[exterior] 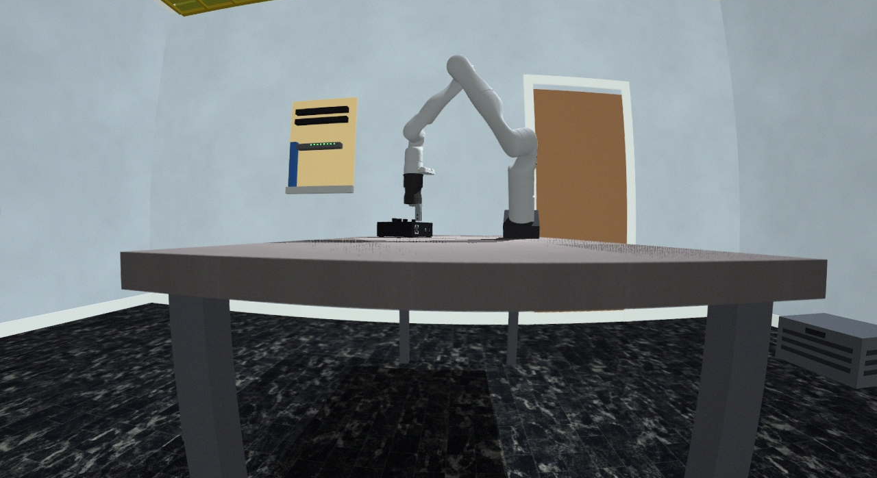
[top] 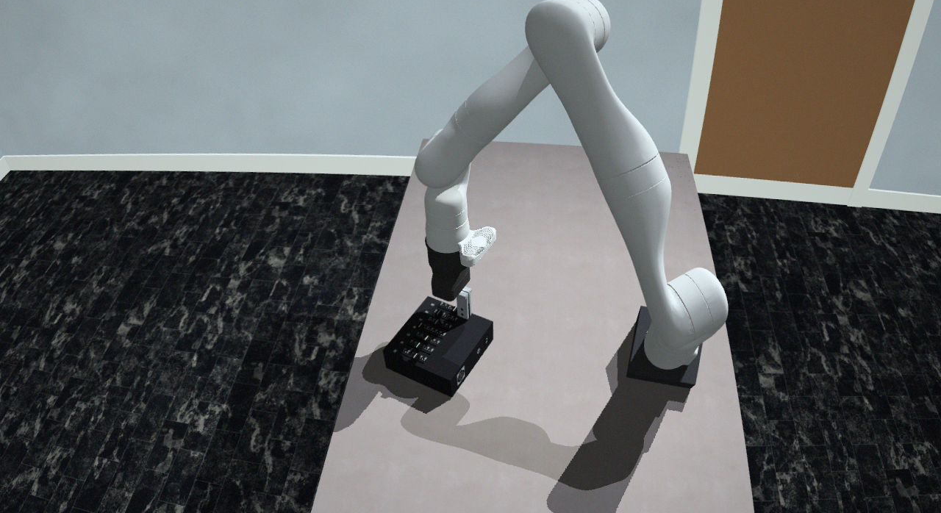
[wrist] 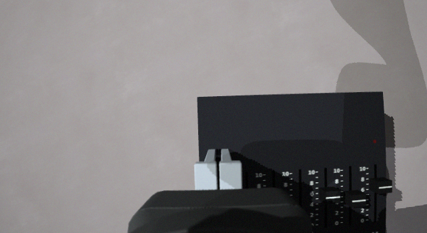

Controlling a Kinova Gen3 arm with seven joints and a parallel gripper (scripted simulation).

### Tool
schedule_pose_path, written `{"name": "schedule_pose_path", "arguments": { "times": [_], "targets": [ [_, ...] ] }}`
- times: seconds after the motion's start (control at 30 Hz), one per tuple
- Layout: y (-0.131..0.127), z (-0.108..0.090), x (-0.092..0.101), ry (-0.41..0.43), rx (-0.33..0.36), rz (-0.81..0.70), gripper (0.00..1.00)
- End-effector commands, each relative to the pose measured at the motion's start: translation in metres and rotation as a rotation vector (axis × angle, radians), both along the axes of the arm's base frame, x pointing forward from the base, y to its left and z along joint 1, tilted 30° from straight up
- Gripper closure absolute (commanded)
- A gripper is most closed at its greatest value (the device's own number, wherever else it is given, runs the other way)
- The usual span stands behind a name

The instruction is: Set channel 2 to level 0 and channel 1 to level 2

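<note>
The black lighting desk (top: 439, 344) stands on the grey table; it also shows in the wrist view (wrist: 290, 153) and small in the exterior view (exterior: 404, 228). My gripper (wrist: 219, 163) is shut with nothing between its pale fingers. It hangs just above the middle of the desk's far edge by the top of the leftmost fader scale, as the top view (top: 464, 303) also shows. Three fader caps on the right are visible: one near level 5 (wrist: 332, 196), one near level 4 (wrist: 358, 200), one near level 7 (wrist: 381, 186). The gripper body hides the left faders' caps.
The arm's base (top: 661, 365) stands on the table to the right of the desk. The table's left edge runs close beside the desk. Arm shadows fall across the table in front of the desk.
</note>
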State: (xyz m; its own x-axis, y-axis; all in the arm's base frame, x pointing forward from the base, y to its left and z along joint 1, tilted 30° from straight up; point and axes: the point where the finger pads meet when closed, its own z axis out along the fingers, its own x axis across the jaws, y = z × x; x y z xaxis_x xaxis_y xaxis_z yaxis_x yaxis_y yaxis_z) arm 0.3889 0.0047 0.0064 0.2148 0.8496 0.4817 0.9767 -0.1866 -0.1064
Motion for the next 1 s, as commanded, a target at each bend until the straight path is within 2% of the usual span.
{"name": "schedule_pose_path", "arguments": {
  "times": [0.0, 0.97],
  "targets": [
    [-0.001, 0.0, 0.001, -0.001, -0.001, -0.001, 1.0],
    [-0.003, -0.001, 0.012, -0.001, -0.001, -0.001, 1.0]
  ]
}}
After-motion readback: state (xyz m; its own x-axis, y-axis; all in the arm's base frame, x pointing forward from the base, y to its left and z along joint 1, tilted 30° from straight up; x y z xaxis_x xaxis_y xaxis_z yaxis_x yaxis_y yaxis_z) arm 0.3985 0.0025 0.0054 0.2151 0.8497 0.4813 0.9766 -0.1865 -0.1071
